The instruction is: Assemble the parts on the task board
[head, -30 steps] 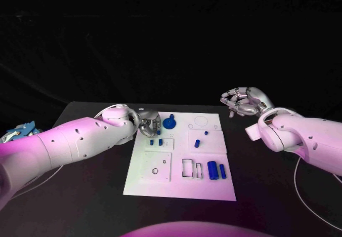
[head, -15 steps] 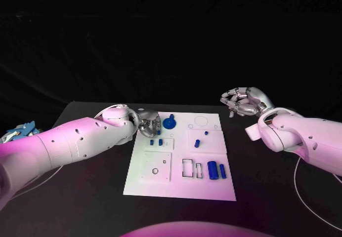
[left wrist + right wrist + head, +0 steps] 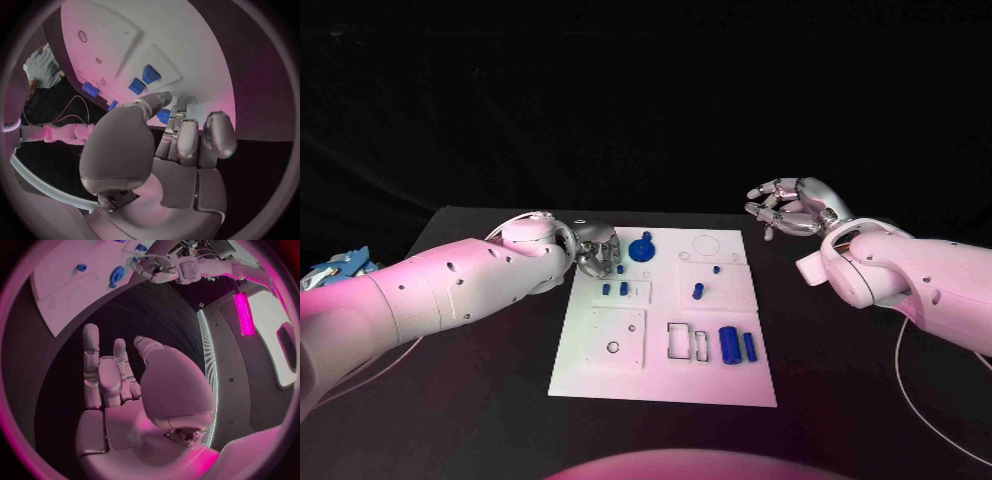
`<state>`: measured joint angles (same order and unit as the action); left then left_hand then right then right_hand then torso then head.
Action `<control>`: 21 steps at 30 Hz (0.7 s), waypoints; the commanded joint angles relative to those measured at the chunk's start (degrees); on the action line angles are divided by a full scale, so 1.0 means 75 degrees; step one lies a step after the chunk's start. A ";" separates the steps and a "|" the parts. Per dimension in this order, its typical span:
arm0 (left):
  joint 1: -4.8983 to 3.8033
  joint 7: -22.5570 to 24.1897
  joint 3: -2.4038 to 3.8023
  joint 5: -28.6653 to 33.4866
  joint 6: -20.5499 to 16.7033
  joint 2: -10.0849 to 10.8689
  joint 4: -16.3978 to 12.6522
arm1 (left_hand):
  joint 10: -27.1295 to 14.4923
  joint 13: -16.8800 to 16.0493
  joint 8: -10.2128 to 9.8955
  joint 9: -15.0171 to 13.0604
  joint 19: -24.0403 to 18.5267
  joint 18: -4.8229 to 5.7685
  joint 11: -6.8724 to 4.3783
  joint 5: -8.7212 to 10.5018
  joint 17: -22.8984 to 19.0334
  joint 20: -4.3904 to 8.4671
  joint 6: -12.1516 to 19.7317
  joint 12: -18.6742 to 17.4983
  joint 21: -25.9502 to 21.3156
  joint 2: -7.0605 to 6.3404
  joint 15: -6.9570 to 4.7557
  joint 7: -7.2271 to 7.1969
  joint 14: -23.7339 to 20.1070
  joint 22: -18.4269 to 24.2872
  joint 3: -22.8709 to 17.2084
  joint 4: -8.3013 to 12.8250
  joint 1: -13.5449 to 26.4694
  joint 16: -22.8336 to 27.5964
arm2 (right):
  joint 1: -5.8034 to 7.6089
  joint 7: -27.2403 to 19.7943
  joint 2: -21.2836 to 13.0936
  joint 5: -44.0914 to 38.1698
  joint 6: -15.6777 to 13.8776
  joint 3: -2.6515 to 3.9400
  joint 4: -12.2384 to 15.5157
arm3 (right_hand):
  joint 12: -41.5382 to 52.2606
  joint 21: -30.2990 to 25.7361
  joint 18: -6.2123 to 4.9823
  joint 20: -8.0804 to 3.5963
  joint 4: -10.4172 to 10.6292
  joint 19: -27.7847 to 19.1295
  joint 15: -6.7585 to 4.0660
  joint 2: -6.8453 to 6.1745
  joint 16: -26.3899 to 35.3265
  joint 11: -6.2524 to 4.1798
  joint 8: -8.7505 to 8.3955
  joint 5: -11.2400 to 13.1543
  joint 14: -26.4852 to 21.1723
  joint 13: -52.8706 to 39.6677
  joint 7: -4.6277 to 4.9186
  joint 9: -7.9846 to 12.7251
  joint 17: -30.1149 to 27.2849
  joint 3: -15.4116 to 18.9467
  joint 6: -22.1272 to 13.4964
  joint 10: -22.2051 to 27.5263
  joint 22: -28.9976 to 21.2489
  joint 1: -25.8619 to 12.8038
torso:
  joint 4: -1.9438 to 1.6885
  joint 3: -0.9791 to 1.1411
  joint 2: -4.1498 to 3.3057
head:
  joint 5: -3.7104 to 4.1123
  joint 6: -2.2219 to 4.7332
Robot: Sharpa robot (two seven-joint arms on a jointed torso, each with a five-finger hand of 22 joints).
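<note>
**Now at the board's upper-left corner: left hand edging off the disc part**

Near frame bottom, the task board [image 3: 596, 375] carries two blue cylinders [image 3: 740, 345]. Farther up, the left hand [image 3: 599, 250], fingers curled with nothing visibly held, has shifted slightly left from the round blue part [image 3: 643, 248], which remains unassembled. At upper right, the right hand [image 3: 786, 207] hovers off-board, loosely curled and empty; nothing obstructs.
</note>
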<state>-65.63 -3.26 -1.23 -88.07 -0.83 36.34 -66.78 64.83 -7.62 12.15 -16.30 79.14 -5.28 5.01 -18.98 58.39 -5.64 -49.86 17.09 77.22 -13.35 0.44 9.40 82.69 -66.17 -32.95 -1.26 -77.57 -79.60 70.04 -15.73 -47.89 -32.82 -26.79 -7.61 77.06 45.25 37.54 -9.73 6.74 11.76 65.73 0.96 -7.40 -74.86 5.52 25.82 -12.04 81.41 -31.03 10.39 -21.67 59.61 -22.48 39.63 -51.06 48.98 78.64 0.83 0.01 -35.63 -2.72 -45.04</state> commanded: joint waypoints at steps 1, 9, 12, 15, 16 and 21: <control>-0.0005 0.0315 0.0030 0.0306 -0.0561 0.0093 -0.0111 | 0.0009 -0.0005 0.0012 0.0007 -0.0072 0.0021 -0.0001 0.0019 -0.0037 -0.0035 -0.0060 -0.0078 -0.0057 -0.0038 0.0007 -0.0010 -0.0042 0.0096 0.0006 0.0044 -0.0036 0.0042 | -0.0008 0.0443 -0.0003 -0.1128 0.0674 0.0001 0.0022 | -0.0776 0.0701 0.0055 -0.0018 -0.0327 0.0351 -0.0005 -0.0179 -0.0283 0.0010 -0.0159 0.0071 0.0226 0.0673 0.0028 0.0150 0.0441 -0.0589 0.0299 -0.0141 0.0572 0.0199 | -0.0003 0.0004 0.0007 | 0.0027 0.0019; -0.0051 0.0946 0.0237 0.2665 -0.1493 0.0605 -0.0500 | -0.0041 -0.0067 0.0185 -0.0014 -0.0824 -0.0247 0.0040 -0.0021 -0.1343 -0.0038 -0.0458 -0.0154 -0.0905 0.0021 0.0042 0.0017 -0.0616 0.1440 0.0025 0.0045 -0.0044 0.0655 | -0.0015 0.1197 0.0031 -0.3447 0.1616 0.0001 0.0058 | -0.2822 0.1920 0.0222 0.0011 -0.1188 0.0761 0.0031 -0.0403 -0.0636 0.0072 -0.0499 0.0295 0.0495 0.2250 0.0029 0.0461 0.1016 -0.1521 0.0966 -0.0744 0.1655 -0.0166 | -0.0011 0.0008 0.0010 | 0.0141 0.0091; -0.0084 0.1235 0.0272 0.4049 -0.1743 0.0823 -0.0678 | -0.0114 -0.0151 0.0176 0.0030 -0.1613 -0.0503 0.0064 -0.0027 -0.2764 -0.0052 -0.0422 -0.0066 -0.1887 0.0080 0.0059 0.0049 -0.1318 0.2828 0.0038 0.0067 -0.0064 0.1444 | -0.0020 0.1481 0.0055 -0.4442 0.1741 0.0001 0.0092 | -0.3180 0.2090 0.0245 0.0014 -0.1383 0.0811 0.0029 -0.0439 -0.0647 0.0071 -0.0557 0.0322 0.0500 0.2492 0.0015 0.0515 0.1019 -0.1600 0.1105 -0.0940 0.1816 -0.0255 | -0.0019 0.0005 0.0010 | 0.0192 0.0109; -0.0108 0.1850 0.0295 0.6092 -0.2005 0.1127 -0.0979 | -0.0156 -0.0281 0.0181 0.0064 -0.2203 -0.0681 0.0061 -0.0023 -0.3754 -0.0050 -0.0383 0.0148 -0.2671 0.0173 0.0056 0.0049 -0.1888 0.3859 0.0067 0.0105 -0.0105 0.2048 | -0.0053 0.1893 0.0108 -0.5693 0.1850 0.0002 0.0172 | -0.3373 0.2173 0.0255 0.0010 -0.1473 0.0834 0.0034 -0.0466 -0.0666 0.0067 -0.0584 0.0343 0.0511 0.2614 0.0002 0.0541 0.1047 -0.1626 0.1186 -0.1042 0.1897 -0.0315 | -0.0022 -0.0009 0.0010 | 0.0231 0.0133; -0.0110 0.2006 0.0298 0.6560 -0.2020 0.1190 -0.1052 | -0.0131 -0.0347 0.0200 0.0068 -0.2311 -0.0713 0.0043 -0.0029 -0.3791 -0.0045 -0.0396 0.0270 -0.2836 0.0228 0.0047 0.0041 -0.1945 0.4054 0.0079 0.0110 -0.0115 0.2102 | -0.0062 0.1992 0.0127 -0.5949 0.1875 0.0002 0.0192 | -0.3437 0.2175 0.0255 0.0010 -0.1496 0.0830 0.0037 -0.0476 -0.0666 0.0071 -0.0595 0.0346 0.0511 0.2651 0.0004 0.0549 0.1042 -0.1633 0.1202 -0.1053 0.1905 -0.0335 | -0.0018 -0.0013 0.0009 | 0.0239 0.0137; -0.0106 0.2725 0.0305 0.8683 -0.1755 0.1467 -0.1433 | -0.0250 -0.0528 0.0251 0.0086 -0.2349 -0.0710 0.0034 -0.0029 -0.3864 -0.0041 -0.0395 0.0579 -0.2974 0.0341 0.0039 0.0047 -0.2064 0.4138 0.0116 0.0170 -0.0170 0.2183 | -0.0115 0.2442 0.0266 -0.6954 0.1923 0.0002 0.0257 | -0.3725 0.2219 0.0267 0.0029 -0.1551 0.0834 0.0065 -0.0518 -0.0672 0.0111 -0.0657 0.0359 0.0511 0.2809 0.0031 0.0592 0.1045 -0.1659 0.1229 -0.1040 0.1960 -0.0435 | -0.0004 -0.0033 -0.0002 | 0.0293 0.0152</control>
<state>-66.39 9.74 1.01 -42.80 -13.18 47.15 -76.61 63.27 -11.38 13.84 -15.71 62.02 -9.81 5.32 -18.98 29.48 -5.94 -52.98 21.10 55.08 -11.43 0.64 9.60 67.56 -35.22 -32.03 -0.34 -78.87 -63.54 69.31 -2.43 -46.18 -73.07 -15.04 -7.59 78.79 17.39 54.02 -8.84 6.77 0.45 71.74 1.32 -11.04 -79.58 6.01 21.17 -9.64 83.94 -10.00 10.65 -17.25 67.40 -34.87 48.52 -58.74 63.63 75.82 0.71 -0.08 -35.56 -0.80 -43.99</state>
